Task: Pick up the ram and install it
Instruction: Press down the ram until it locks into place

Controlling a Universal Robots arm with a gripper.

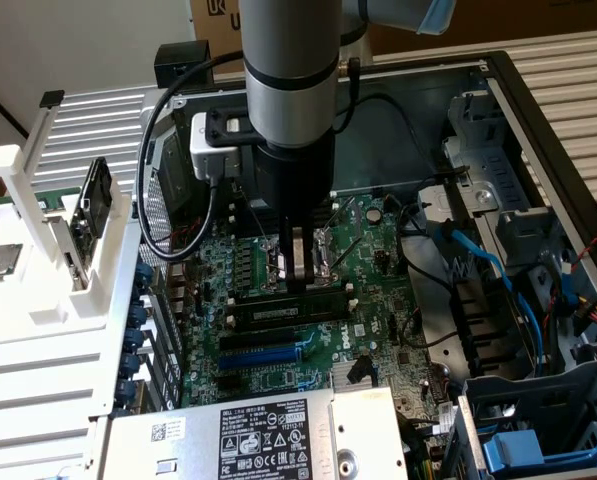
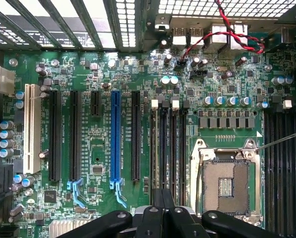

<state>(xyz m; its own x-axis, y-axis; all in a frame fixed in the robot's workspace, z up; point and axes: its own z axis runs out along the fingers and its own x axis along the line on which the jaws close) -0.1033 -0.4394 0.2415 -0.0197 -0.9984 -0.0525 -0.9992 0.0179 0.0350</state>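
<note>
The ram (image 1: 288, 308), a long dark stick with a small pale label, stands on edge in a black memory slot on the green motherboard (image 1: 368, 250). My gripper (image 1: 298, 272) hangs straight down over the stick's middle, fingers shut together, tips at or just above its top edge; I cannot tell whether they touch. In the wrist view the shut gripper (image 2: 162, 198) sits over the row of black memory slots (image 2: 172, 144) with white end clips, nothing visible between the fingers.
An open CPU socket (image 2: 226, 183) lies beside the memory slots. A blue expansion slot (image 1: 268, 352) and a labelled power supply (image 1: 268, 435) sit nearer the camera. Blue cables and drive cages (image 1: 498, 270) crowd the exterior view's right. A white rack (image 1: 58, 260) stands outside the case.
</note>
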